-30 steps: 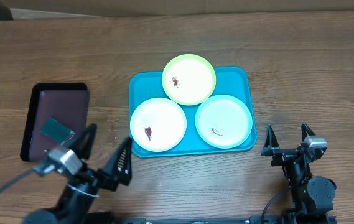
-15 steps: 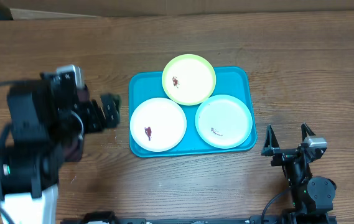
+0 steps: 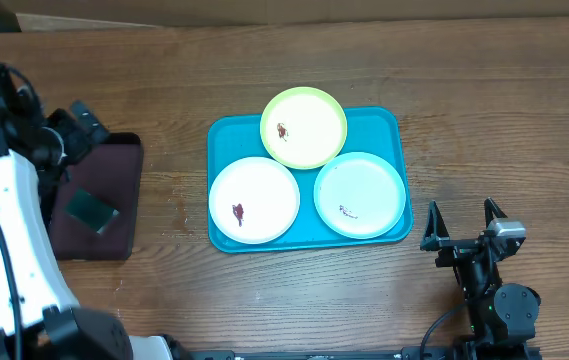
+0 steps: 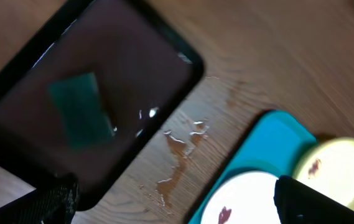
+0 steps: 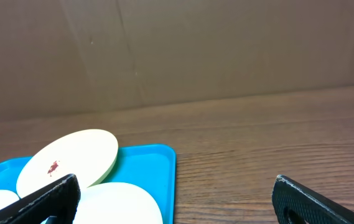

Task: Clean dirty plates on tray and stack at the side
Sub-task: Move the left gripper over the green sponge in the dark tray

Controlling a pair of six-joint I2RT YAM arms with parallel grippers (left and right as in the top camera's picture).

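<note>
The turquoise tray [image 3: 388,122] lies mid-table and holds three plates. The yellow-green plate [image 3: 304,128] is at the back, the white plate [image 3: 254,200] front left, the mint-white plate [image 3: 360,194] front right. Each has a small red-brown smear. My left gripper [image 3: 69,128] is open and empty, high over the far end of the maroon tray. Its wrist view shows the white plate [image 4: 245,199], the yellow-green plate [image 4: 338,165] and the tray corner [image 4: 270,134]. My right gripper [image 3: 461,222] is open and empty, just right of the tray's front corner; its view shows the yellow-green plate [image 5: 71,158].
A dark maroon tray [image 3: 114,165] with a black rim lies at the left and holds a green sponge [image 3: 92,210], also seen in the left wrist view [image 4: 80,111]. A small puddle of water [image 4: 183,155] lies on the wood between the two trays. A cardboard wall stands behind the table.
My left arm has swung from the table's front edge down and back to the far left, over the maroon tray. The sponge now shows on that tray. The right arm has not moved.
</note>
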